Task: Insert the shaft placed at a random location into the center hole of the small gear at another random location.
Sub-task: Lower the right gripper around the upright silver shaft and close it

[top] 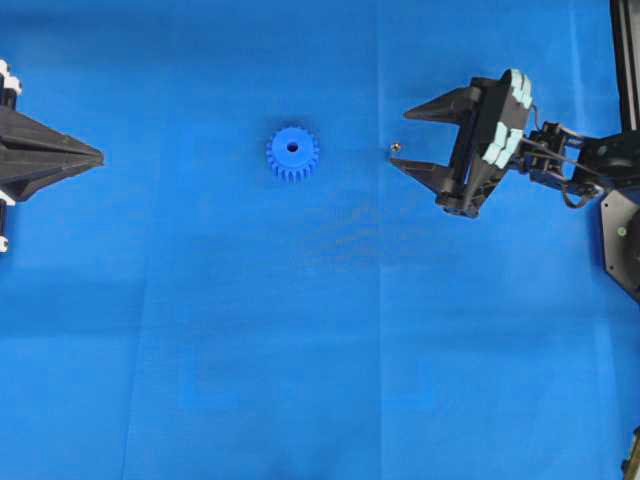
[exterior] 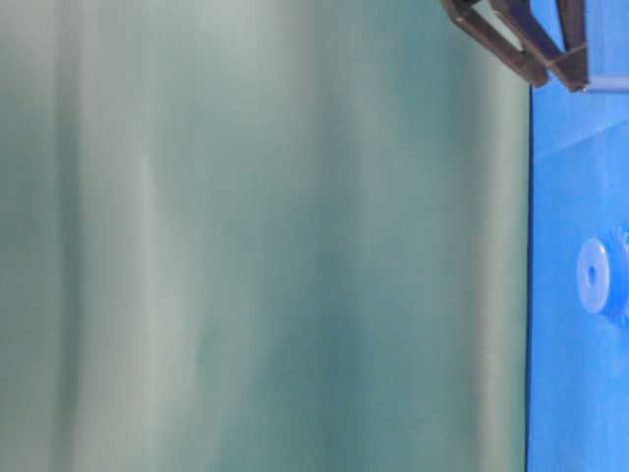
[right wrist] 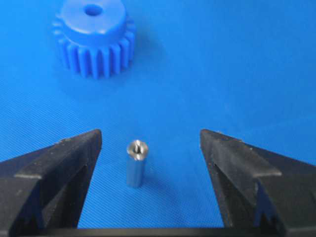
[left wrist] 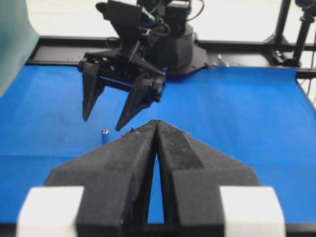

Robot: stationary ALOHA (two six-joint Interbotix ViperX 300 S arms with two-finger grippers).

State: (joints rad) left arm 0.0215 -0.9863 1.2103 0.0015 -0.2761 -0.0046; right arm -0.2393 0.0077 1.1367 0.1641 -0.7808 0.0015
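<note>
The small gear [top: 292, 153] lies flat on the blue cloth, its center hole [top: 292, 147] facing up. To its right the shaft [top: 394, 150] stands upright on the cloth. My right gripper [top: 400, 138] is open with the shaft between its fingers, untouched. In the right wrist view the shaft [right wrist: 135, 163] is nearer the left finger of the gripper [right wrist: 150, 136], and the gear [right wrist: 94, 37] with its hole [right wrist: 92, 9] lies beyond. My left gripper [top: 98, 155] rests shut at the far left, holding nothing. The left wrist view shows its closed tips [left wrist: 156, 122], the shaft [left wrist: 104, 136] and the right gripper [left wrist: 102, 123].
A blue cloth [top: 320, 350] covers the table. The right arm's base [left wrist: 173, 44] and a black frame rail [left wrist: 247, 47] stand at the far edge. A green backdrop [exterior: 246, 236] fills most of the table-level view, with the gear [exterior: 600, 275] at its right edge.
</note>
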